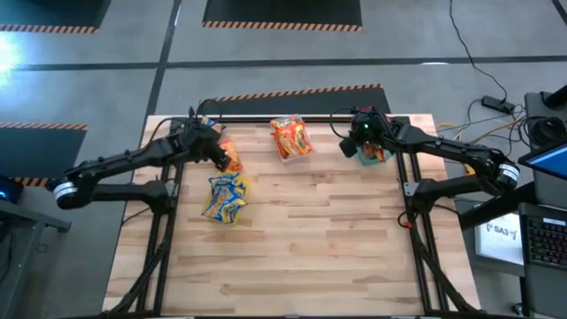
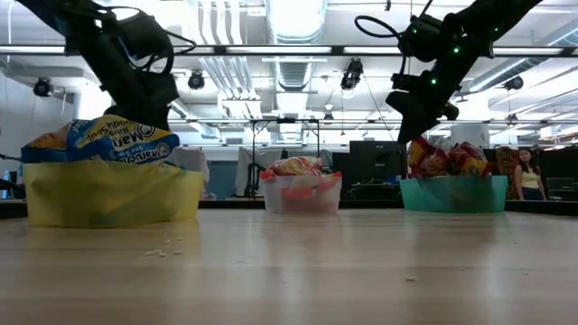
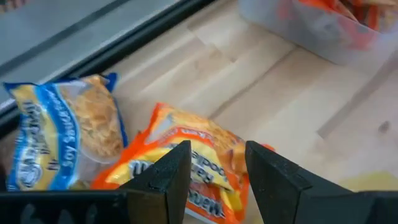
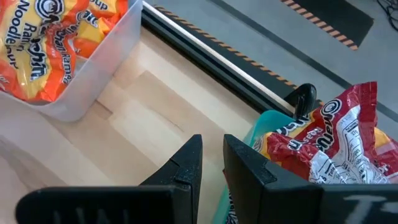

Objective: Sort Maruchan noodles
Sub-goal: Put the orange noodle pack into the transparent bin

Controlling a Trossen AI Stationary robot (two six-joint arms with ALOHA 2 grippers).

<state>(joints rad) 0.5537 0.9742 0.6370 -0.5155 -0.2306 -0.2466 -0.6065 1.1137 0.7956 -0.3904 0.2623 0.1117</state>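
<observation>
An orange packet [image 3: 186,162] is lying on the surface [image 1: 319,239] beside a blue-and-yellow packet [image 3: 62,143], directly under the left tool [image 3: 217,171], whose fingers are standing apart, grasping nothing. The low view is showing three tubs: yellow [image 2: 113,194], clear [image 2: 301,192], green [image 2: 453,193]. The right tool [image 4: 211,165] is hovering nearly clenched, empty, beside the red packets [image 4: 329,143] in the green tub.

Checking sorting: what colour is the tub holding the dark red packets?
Green plastic tub, clearest in the low view.
</observation>
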